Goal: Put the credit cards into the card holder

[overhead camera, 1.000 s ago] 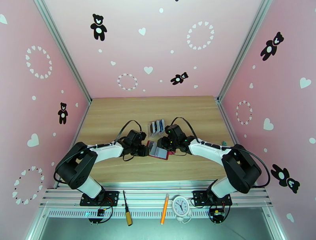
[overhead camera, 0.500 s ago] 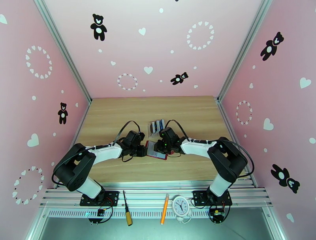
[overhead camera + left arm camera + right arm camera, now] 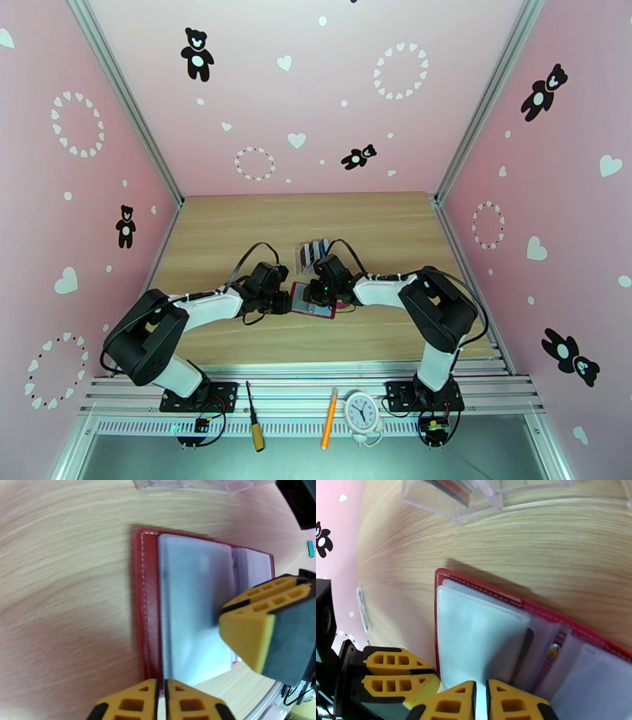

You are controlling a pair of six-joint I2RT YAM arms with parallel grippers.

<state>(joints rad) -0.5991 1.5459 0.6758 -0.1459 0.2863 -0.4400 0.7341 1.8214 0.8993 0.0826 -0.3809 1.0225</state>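
The card holder (image 3: 314,306) is a dark red wallet lying open mid-table, its greyish clear pockets (image 3: 193,610) facing up. My left gripper (image 3: 284,302) is shut on the wallet's near edge (image 3: 152,669), its fingertips (image 3: 130,703) nearly touching. My right gripper (image 3: 321,294) comes in from the other side and is shut on a clear pocket sheet (image 3: 474,645); one of its fingers (image 3: 252,634) rests over the pockets. The credit cards (image 3: 314,251) stand in a clear rack (image 3: 450,499) just behind the wallet.
Pink walls close the table in on three sides. On the front rail lie a screwdriver (image 3: 254,426), an orange pen (image 3: 329,430) and a small clock (image 3: 363,412). Bare wood stretches left, right and behind the rack.
The right arm has swung left, its elbow folding in, bringing its gripper further over the wallet. Both grippers have closed down on the wallet. The left arm has barely shifted.
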